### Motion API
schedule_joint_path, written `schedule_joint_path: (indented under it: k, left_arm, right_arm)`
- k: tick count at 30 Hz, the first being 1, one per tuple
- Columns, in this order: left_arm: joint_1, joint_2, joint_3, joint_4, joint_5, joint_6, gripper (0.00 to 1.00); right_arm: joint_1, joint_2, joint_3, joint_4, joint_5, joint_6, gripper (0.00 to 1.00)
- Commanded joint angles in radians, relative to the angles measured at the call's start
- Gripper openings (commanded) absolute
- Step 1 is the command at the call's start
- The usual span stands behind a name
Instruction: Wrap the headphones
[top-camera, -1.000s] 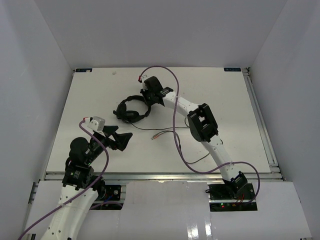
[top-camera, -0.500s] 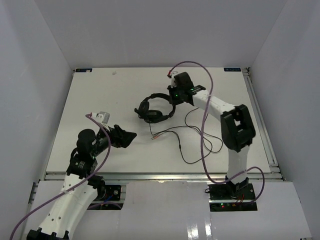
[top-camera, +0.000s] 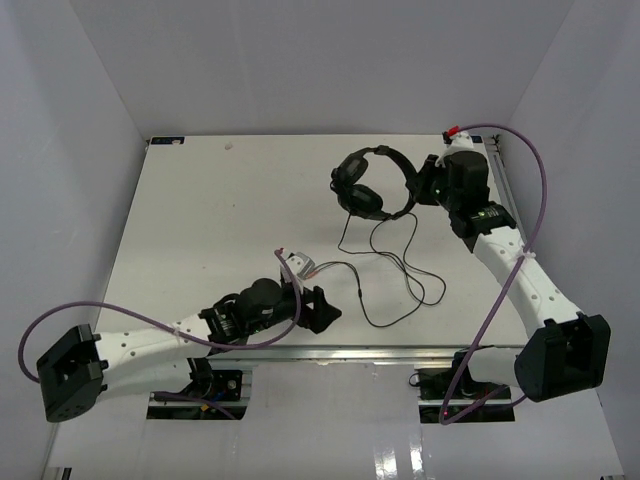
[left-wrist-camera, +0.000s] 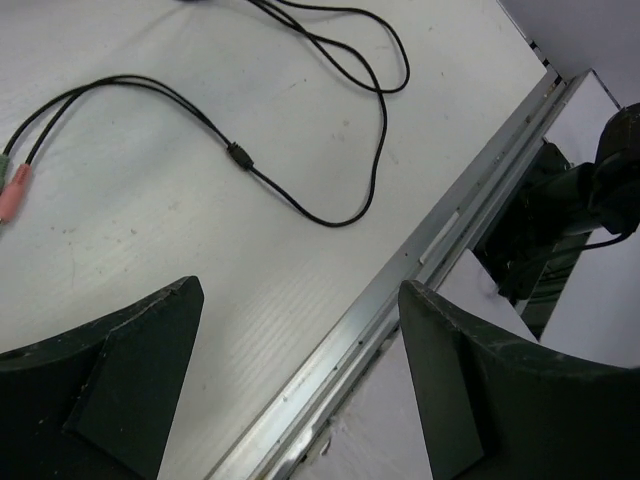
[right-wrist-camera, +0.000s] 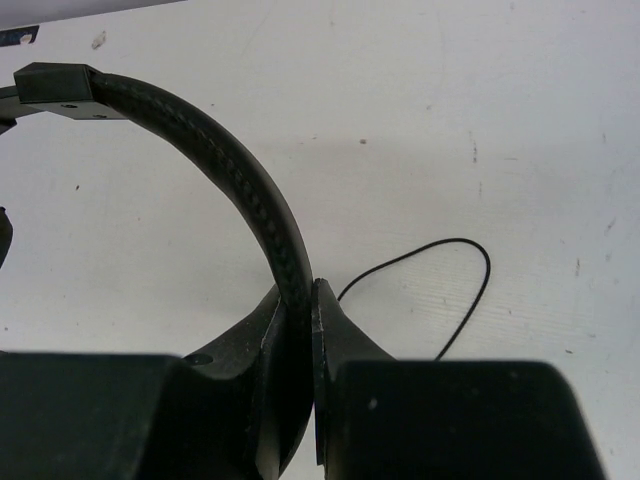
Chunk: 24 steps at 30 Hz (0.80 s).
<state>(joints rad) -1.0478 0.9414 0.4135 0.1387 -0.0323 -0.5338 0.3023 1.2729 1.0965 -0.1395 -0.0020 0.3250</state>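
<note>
**Headband pinched, cable loose on the counter**

The right end effector (right-wrist-camera: 297, 300) is clenched on the headphones (top-camera: 375, 185), its jaws closed across the padded headband (right-wrist-camera: 225, 150) near the middle of the arch. The headset sits toward the far right of the counter (top-camera: 200, 220). The two earcups (top-camera: 352, 178) hang off to the left of the grip. Whether they rest on the surface or are lifted clear of it, the top view does not settle.

The thin black cable (left-wrist-camera: 300, 205) trails from the headset in loose loops across the middle of the counter. It ends at the reddish plugs (left-wrist-camera: 12, 190), close by the left end effector (left-wrist-camera: 300, 290). That one is released, its jaws spread wide with nothing between them, low over the near edge beside the metal rail (left-wrist-camera: 400, 270).

As for handling, the headset is probably light, and the headband looks stiff enough to be a sound place to hold. The earcups may swivel and swing. The cable is limp and slick, liable to kink or slide out of a shallow pinch. Taking it just behind the plugs or at the small splitter looks safest.

The right wrist view cuts off the earcups and most of the cable. No boom mic can be made out in any view, and the cable's entry into the earcup is too fine to see.
</note>
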Motion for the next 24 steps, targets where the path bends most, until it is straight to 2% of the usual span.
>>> schedule_joint_path:
  k: [1, 4, 8, 10, 12, 17, 24]
  left_arm:
    - [-0.078, 0.124, -0.023, 0.446, -0.177, 0.193, 0.90]
    - [-0.103, 0.256, -0.060, 0.676, -0.172, 0.327, 0.91]
    - [-0.110, 0.390, -0.029, 0.825, -0.240, 0.454, 0.95]
    - [-0.110, 0.469, -0.027, 0.975, -0.239, 0.529, 0.95]
    - [-0.110, 0.521, -0.013, 1.058, -0.255, 0.580, 0.96]
    - [-0.110, 0.676, 0.095, 1.182, -0.275, 0.683, 0.97]
    - [-0.101, 0.850, 0.285, 1.191, -0.255, 0.741, 0.98]
  right_arm:
    - [-0.060, -0.064, 0.015, 0.003, -0.094, 0.104, 0.08]
    - [-0.080, -0.083, 0.046, -0.036, -0.151, 0.126, 0.08]
    - [-0.094, -0.101, 0.114, -0.082, -0.215, 0.156, 0.08]
    - [-0.097, -0.105, 0.163, -0.105, -0.240, 0.170, 0.08]
    - [-0.106, -0.106, 0.192, -0.111, -0.261, 0.194, 0.08]
    - [-0.153, -0.118, 0.221, -0.106, -0.340, 0.257, 0.08]
    - [-0.167, -0.151, 0.208, -0.091, -0.407, 0.297, 0.08]
